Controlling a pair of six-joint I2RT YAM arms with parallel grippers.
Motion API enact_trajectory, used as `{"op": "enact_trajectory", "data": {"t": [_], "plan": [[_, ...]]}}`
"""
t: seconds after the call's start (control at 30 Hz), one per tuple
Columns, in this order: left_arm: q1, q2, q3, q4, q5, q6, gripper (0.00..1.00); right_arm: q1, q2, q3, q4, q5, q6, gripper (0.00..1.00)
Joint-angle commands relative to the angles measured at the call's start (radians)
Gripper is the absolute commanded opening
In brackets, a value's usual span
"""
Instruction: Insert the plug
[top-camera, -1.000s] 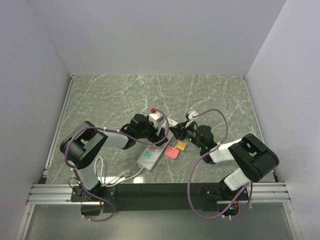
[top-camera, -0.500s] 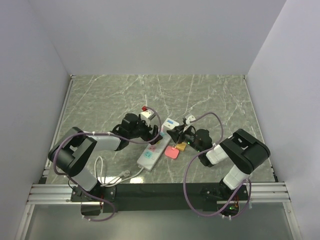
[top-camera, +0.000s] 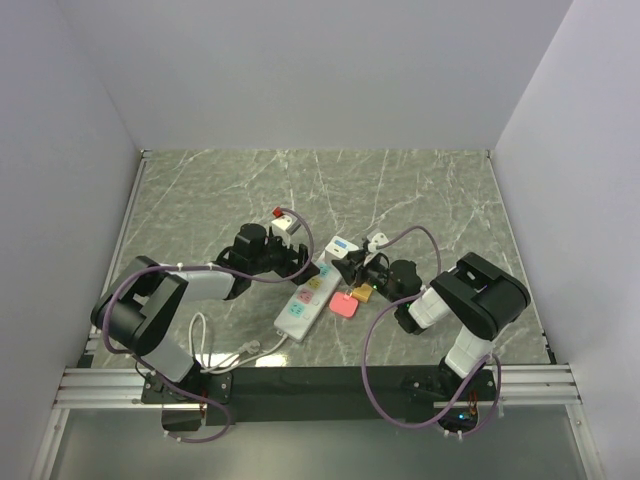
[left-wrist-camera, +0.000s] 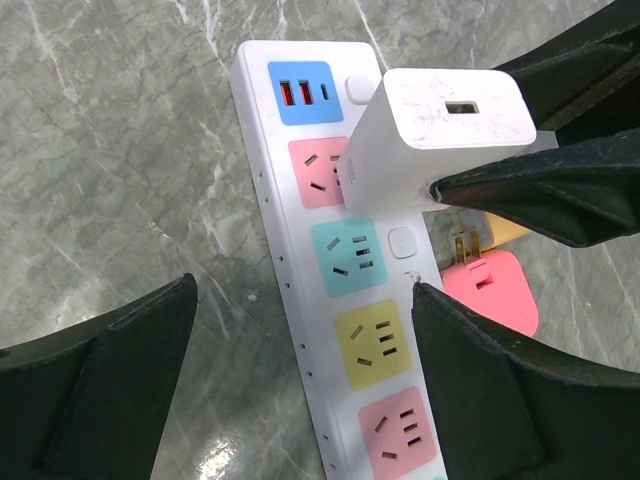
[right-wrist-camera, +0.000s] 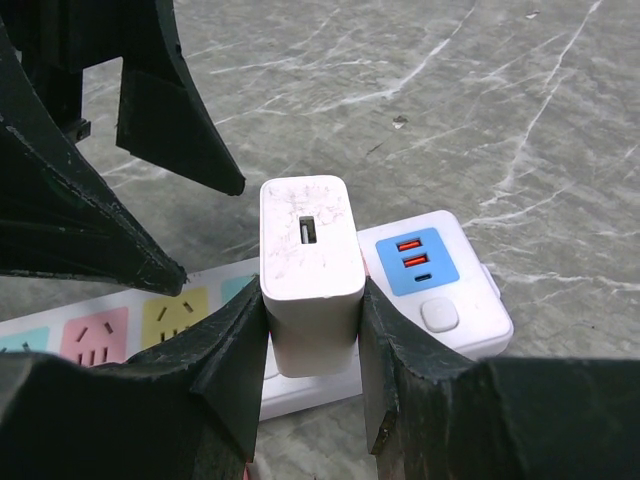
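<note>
Top view: strip (top-camera: 300, 312) lay on the table (top-camera: 430, 190), both sets of jaws at its far end. Left wrist: left jaws gaped apart over the strip, plug (left-wrist-camera: 440, 135) tilted above the pink socket (left-wrist-camera: 320, 172). Right wrist: right jaws were clamped on the plug, beside the USB end (right-wrist-camera: 418, 262).

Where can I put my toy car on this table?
The table is bare all along the back wall and at the far right corner. The middle is crowded: strip, charger, pink plug, left gripper and right gripper meet there. A white cable lies at the front left.
</note>
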Motion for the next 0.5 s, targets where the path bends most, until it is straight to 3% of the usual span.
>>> {"op": "enact_trajectory", "data": {"t": [0.0, 0.47], "plan": [[0.007, 0.0, 0.003, 0.042, 0.033, -0.011, 0.94, 0.002, 0.014, 0.005, 0.211, 0.058, -0.058, 0.0], [0.01, -0.006, -0.002, 0.042, 0.047, -0.008, 0.94, 0.001, 0.023, 0.036, 0.189, 0.073, -0.099, 0.0]]}}
